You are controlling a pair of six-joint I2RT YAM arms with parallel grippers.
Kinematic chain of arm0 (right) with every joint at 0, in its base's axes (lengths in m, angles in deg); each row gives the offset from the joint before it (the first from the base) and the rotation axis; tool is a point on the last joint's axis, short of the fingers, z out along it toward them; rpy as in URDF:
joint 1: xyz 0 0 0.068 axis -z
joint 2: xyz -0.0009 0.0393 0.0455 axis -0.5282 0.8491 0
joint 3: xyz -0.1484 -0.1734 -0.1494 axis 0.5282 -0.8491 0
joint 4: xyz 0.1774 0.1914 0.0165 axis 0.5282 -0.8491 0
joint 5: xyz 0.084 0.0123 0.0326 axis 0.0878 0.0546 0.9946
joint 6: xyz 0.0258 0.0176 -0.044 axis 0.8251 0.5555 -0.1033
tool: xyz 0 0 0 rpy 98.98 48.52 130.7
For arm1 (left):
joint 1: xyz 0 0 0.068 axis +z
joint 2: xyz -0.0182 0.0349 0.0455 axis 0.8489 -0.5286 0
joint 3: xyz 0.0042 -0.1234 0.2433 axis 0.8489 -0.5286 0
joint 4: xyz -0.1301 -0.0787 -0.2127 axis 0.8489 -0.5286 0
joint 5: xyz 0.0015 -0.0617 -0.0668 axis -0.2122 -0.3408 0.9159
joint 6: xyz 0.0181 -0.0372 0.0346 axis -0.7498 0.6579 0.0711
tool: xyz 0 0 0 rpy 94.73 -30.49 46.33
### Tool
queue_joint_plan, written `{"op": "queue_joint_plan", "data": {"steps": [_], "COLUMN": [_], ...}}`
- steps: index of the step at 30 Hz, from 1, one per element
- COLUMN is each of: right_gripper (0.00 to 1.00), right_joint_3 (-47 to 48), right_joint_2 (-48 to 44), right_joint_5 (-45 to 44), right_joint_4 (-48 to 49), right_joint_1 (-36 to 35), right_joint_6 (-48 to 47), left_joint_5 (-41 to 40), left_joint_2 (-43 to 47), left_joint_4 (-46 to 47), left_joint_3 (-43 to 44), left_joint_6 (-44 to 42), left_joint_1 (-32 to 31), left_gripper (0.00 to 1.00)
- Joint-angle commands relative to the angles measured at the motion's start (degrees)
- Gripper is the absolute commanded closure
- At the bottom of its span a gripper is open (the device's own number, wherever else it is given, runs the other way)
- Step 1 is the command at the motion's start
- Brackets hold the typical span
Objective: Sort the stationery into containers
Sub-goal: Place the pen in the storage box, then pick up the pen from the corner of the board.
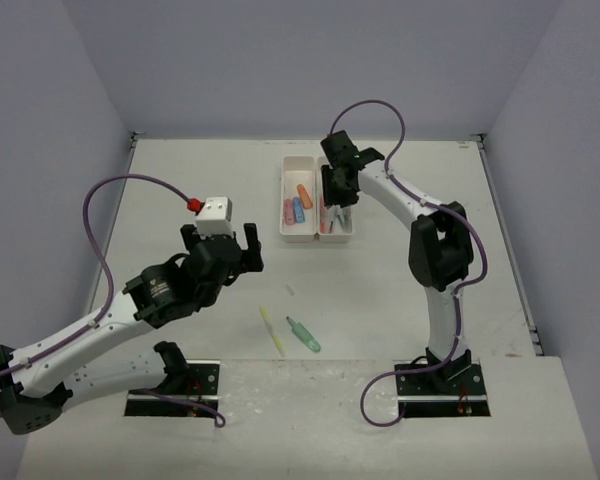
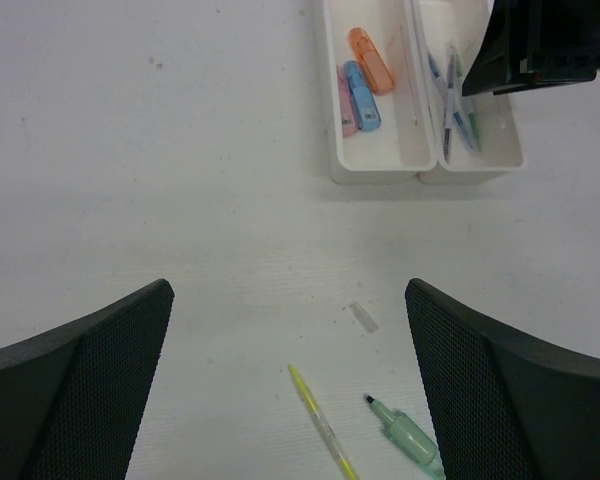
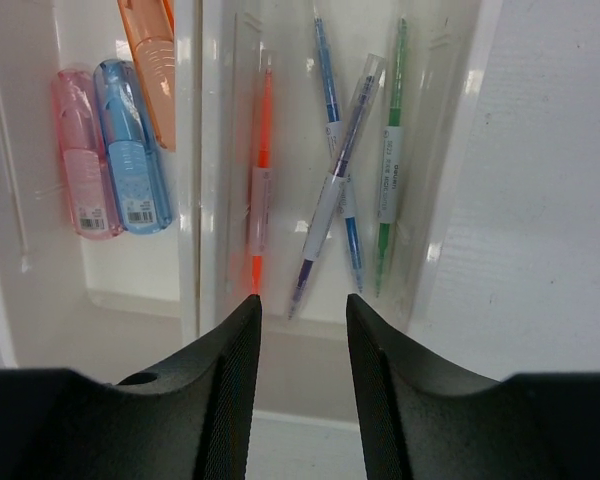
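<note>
A white two-compartment tray (image 1: 288,234) stands at the table's back middle. Its left compartment holds pink (image 3: 76,155), blue (image 3: 130,150) and orange (image 3: 152,60) chunky pieces. Its right compartment holds several thin pens, among them red (image 3: 261,180), purple (image 3: 332,190) and green (image 3: 389,160). My right gripper (image 3: 302,300) hovers over the right compartment, open and empty. A yellow pen (image 1: 271,330) and a green highlighter (image 1: 303,335) lie on the table near the front. My left gripper (image 2: 288,330) is open and empty, above and behind them; both show in its view (image 2: 320,425), (image 2: 408,437).
A small scrap of clear tape (image 2: 363,317) lies on the table between the tray and the loose pens. Grey walls close in the table on three sides. The arm bases sit at the near edge.
</note>
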State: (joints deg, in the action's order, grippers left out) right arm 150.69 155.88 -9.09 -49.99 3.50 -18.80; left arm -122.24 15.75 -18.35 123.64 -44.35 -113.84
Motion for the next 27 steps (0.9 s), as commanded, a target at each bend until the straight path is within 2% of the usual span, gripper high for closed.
{"op": "queue_joint_plan", "data": {"steps": [1,7,10,13,15,19,27], "right_gripper": [0.6,0.62,0.62,0.6,0.6,0.57,0.6], "right_joint_3": [-0.22,-20.93,-29.41,-33.58,-34.88,-33.45,-28.5], "right_joint_2": [-7.64,-25.92,-29.61,-29.54,-28.89,-24.23,-15.17], "right_joint_5": [-1.92,0.86,-0.29,-2.72,-3.52,-4.63,-2.98], "right_joint_4": [-2.05,8.99,12.83,13.6,14.58,13.67,11.37], "right_joint_1": [-1.63,-14.12,-22.59,-29.67,-34.69,-39.18,-41.67], "right_joint_6": [-0.81,0.76,5.02,10.34,12.67,15.73,17.13], "left_joint_5": [-3.02,-13.69,-18.06,-20.03,-20.45,-18.69,-17.73], "left_joint_2": [2.19,4.86,5.68,7.29,9.38,12.24,10.73], "left_joint_4": [-2.84,-14.58,-22.58,-26.38,-25.82,-21.48,-21.31], "left_joint_3": [0.89,3.73,5.09,5.08,3.94,2.04,1.97], "left_joint_6": [0.79,11.15,19.12,22.88,23.19,19.72,18.63], "left_joint_1": [-0.08,-0.08,-0.09,-0.06,-0.06,-0.06,-0.06], "left_gripper": [0.0,0.0,0.0,0.0,0.0,0.0,0.0]}}
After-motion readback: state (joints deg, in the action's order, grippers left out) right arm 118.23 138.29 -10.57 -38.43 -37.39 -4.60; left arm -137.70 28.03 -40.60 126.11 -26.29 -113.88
